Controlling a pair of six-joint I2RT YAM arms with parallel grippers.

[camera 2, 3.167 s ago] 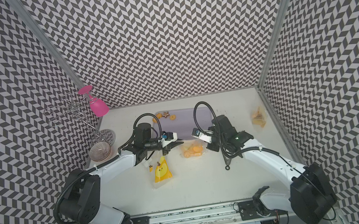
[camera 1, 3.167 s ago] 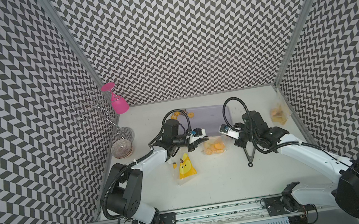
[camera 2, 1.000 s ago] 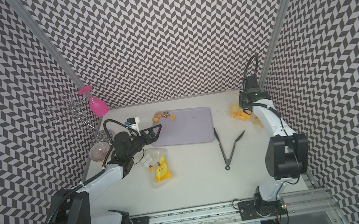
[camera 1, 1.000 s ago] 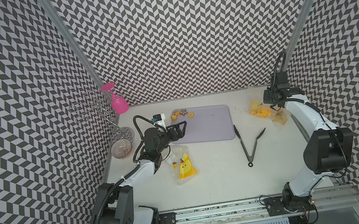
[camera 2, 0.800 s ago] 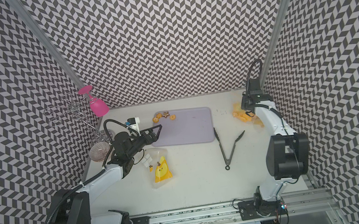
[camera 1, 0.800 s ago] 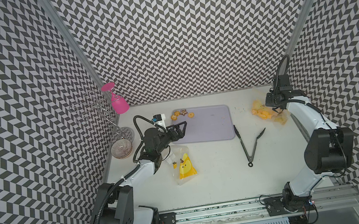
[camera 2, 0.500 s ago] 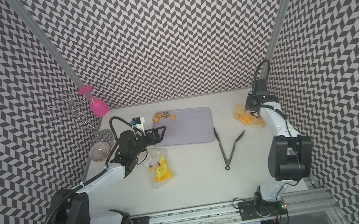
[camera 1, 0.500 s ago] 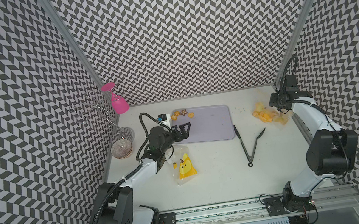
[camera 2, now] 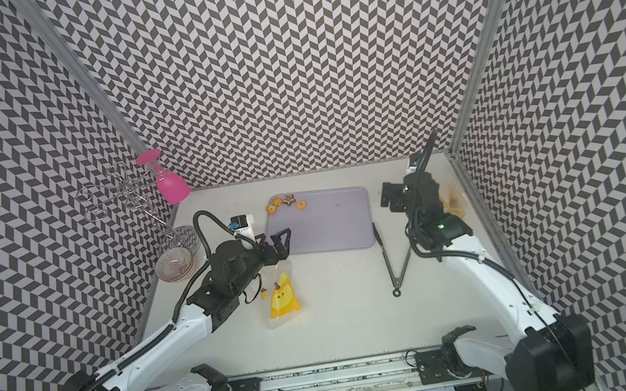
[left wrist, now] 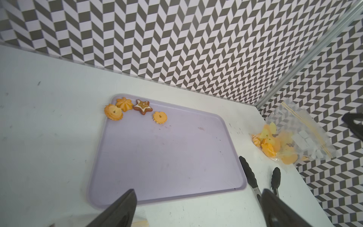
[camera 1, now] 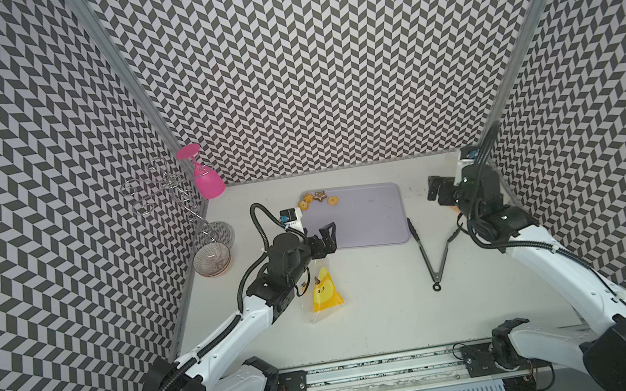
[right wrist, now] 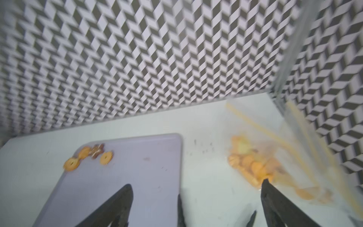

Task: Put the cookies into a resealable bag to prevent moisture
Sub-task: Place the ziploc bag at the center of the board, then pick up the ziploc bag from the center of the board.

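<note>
Loose cookies [camera 1: 332, 200]: four, upper-left corner of tray [camera 1: 365, 218], upper centre of frame.
Bag [camera 2: 453, 201]: cookie-filled, on counter [camera 1: 383, 312], right of tray.
Left jaws: wide, empty.
Right jaws: wide, empty.

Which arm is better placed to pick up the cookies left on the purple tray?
Left, probably: the left pincer hangs open at the tray's near corner, on the cookies' side. The right pincer, also open, is beyond the tray's opposite edge, by the filled bag.
</note>
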